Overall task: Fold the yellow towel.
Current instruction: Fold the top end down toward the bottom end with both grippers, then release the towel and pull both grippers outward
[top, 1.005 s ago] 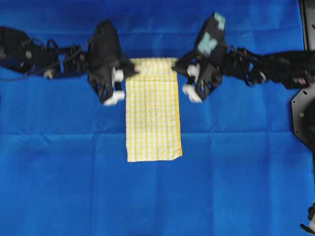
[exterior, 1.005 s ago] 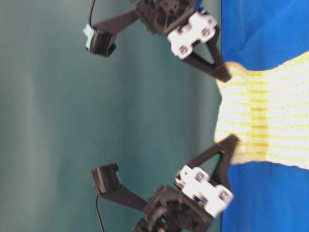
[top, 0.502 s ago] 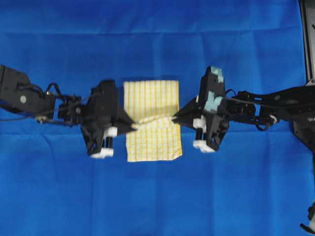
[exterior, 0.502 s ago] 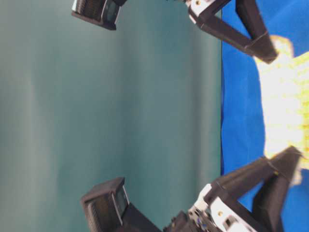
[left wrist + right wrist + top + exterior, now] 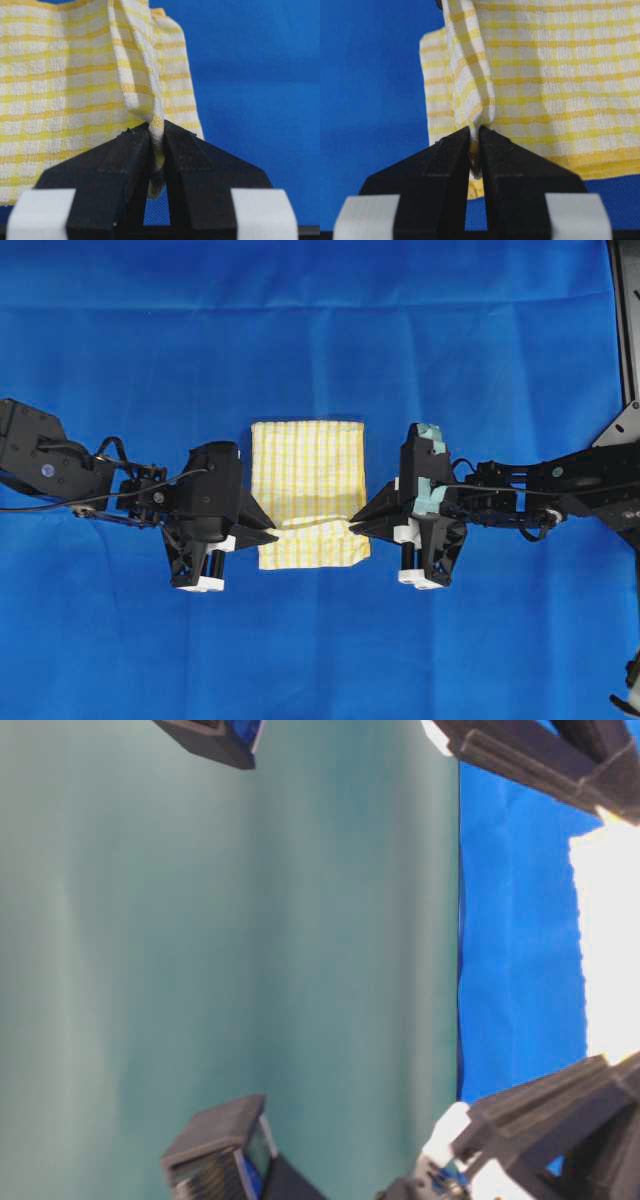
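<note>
I have the thin yellow-and-white checked woven towel (image 5: 307, 480) pinched at two corners: my left gripper (image 5: 156, 134) is pressed shut on a bunched fold of its edge, and my right gripper (image 5: 475, 134) is clamped the same way on the opposite edge. The towel lies in the middle of the large plain blue cloth (image 5: 320, 330) that covers the table, with the edge I carry draped over the lower part, close to the near hem but not yet on it.

My worry is the grip itself. Each pinch catches only a narrow ridge of fabric, so a tug sideways could pull a corner free and let the fold collapse crooked. If my two hands do not travel evenly, the carried edge will land skewed against the hem below. Pulling too far toward the near hem could drag the lower layer along the blue cloth and wrinkle it. Releasing too high would let the corners flop back.
</note>
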### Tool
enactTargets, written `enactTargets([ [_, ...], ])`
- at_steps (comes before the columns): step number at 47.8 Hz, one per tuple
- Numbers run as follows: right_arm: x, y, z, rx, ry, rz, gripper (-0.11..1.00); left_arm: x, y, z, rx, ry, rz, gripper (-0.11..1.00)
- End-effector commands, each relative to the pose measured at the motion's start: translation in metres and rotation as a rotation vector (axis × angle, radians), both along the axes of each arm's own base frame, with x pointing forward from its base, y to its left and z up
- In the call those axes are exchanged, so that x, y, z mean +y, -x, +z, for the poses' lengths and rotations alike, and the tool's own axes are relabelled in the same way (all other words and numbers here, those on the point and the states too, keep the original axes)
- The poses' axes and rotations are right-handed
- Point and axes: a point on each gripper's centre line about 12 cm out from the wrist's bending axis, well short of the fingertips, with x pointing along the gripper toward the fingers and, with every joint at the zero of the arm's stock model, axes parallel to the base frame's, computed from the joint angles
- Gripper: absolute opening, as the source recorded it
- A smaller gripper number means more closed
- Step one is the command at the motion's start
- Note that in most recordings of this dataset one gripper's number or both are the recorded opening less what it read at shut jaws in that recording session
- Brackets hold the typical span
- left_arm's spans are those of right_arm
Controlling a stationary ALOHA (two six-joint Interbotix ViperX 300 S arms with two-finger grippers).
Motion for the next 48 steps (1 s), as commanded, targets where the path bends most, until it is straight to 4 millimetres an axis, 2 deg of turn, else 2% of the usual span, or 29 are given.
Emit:
enactTargets([
  [1,0.003,-0.003,0.004,-0.006,-0.007,0.007,0.06,-0.001,-0.005,0.002,-0.011,0.002,-0.001,0.05],
  [20,0.008,-0.008,-0.012,0.049,-0.002,0.025,0.06,-0.001,-0.005,-0.007,0.006,-0.002,0.001,0.05],
  [23,0.009,-0.009,-0.012,0.049,-0.003,0.025,0.06,-0.001,-0.005,-0.008,0.007,-0.003,0.0,0.12],
  [27,0.011,-0.01,-0.01,0.043,-0.004,0.031,0.07,-0.001,-0.004,-0.007,0.009,-0.002,-0.001,0.32],
  [30,0.013,-0.011,-0.009,0.041,-0.005,0.035,0.18,-0.001,-0.004,-0.007,0.013,-0.005,-0.002,0.47],
  [34,0.014,-0.011,-0.007,0.036,-0.007,0.038,0.45,-0.001,-0.002,-0.004,0.018,-0.012,-0.008,0.64],
  [40,0.015,-0.011,0.002,0.02,-0.014,0.045,0.78,0.0,0.002,0.01,0.03,-0.014,-0.013,0.63],
  [42,0.015,-0.01,0.006,0.015,-0.015,0.052,0.81,0.0,0.005,0.018,0.034,-0.012,-0.013,0.62],
  [48,0.014,-0.002,0.023,-0.022,-0.017,0.07,0.73,0.001,0.016,0.039,0.043,-0.012,-0.018,0.62],
])
